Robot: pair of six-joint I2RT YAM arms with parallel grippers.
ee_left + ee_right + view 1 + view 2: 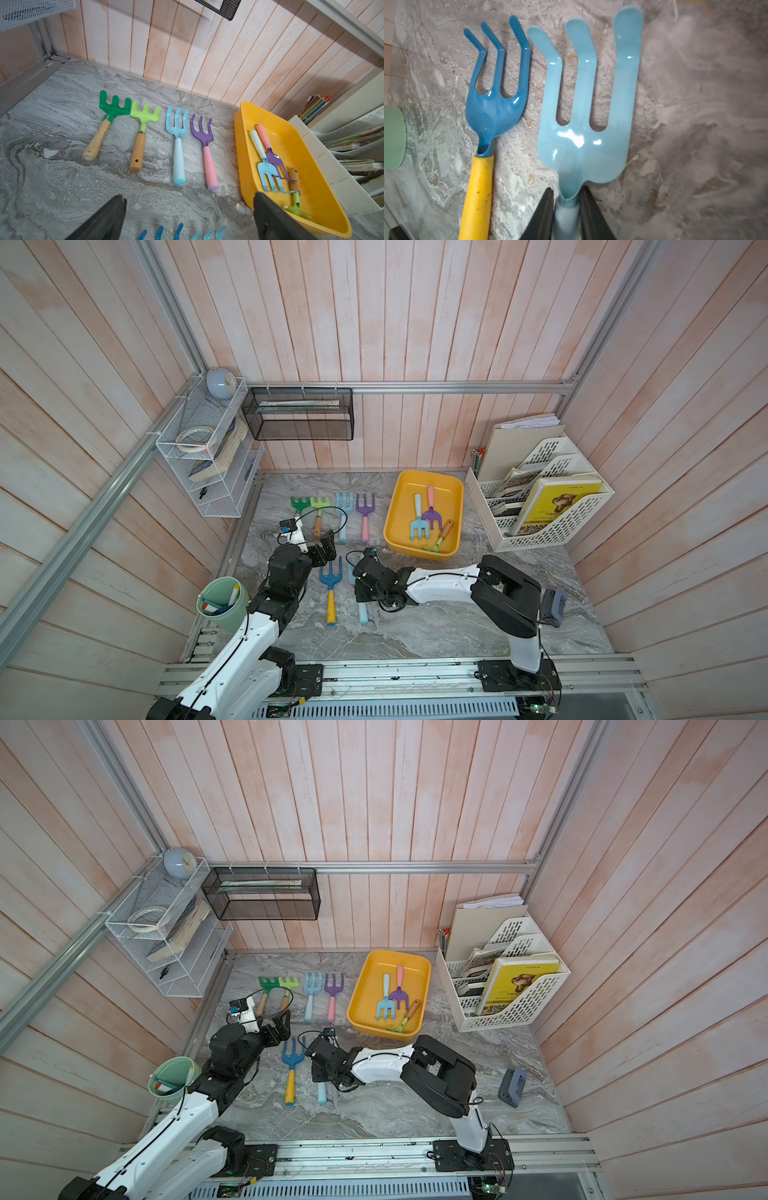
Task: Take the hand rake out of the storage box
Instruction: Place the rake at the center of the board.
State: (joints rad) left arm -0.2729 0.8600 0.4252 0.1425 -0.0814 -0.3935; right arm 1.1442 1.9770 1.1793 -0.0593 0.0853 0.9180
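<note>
Yellow plastic marks the storage box (411, 489) (376, 969), which sits on the grey marble-patterned table (415, 626) right of centre in both top views, just left of the white perforated file rack (552, 522). 3 hand rakes lie inside it: the boxed pale-blue rake (419, 526), the boxed purple rake (432, 514) with a pink handle, and the boxed lime-green rake (444, 533) with a wooden handle, its head at the box's lower edge.

Left of the box, 4 rakes lie in a row with tines toward the back wall: a dark-green rake (113, 106), a lime-green rake (145, 113), a back-row pale-blue rake (177, 124) and a purple rake (202, 133).

Below that row, near the centre of a top view, the dark-blue rake (330, 580) with a yellow handle lies flat beside the front-row pale-blue rake (583, 135). The right gripper (566, 188) is clamped on this pale-blue rake at the neck, where head meets handle, with a black finger pressed against each side. The rake rests on the table, outside the box.

The left gripper (189, 196) (326, 545) is spread wide and grasps nothing. It hangs over the table between the 2 rows.

A mint-green cup (220, 601) of markers sits at the lower left.
</note>
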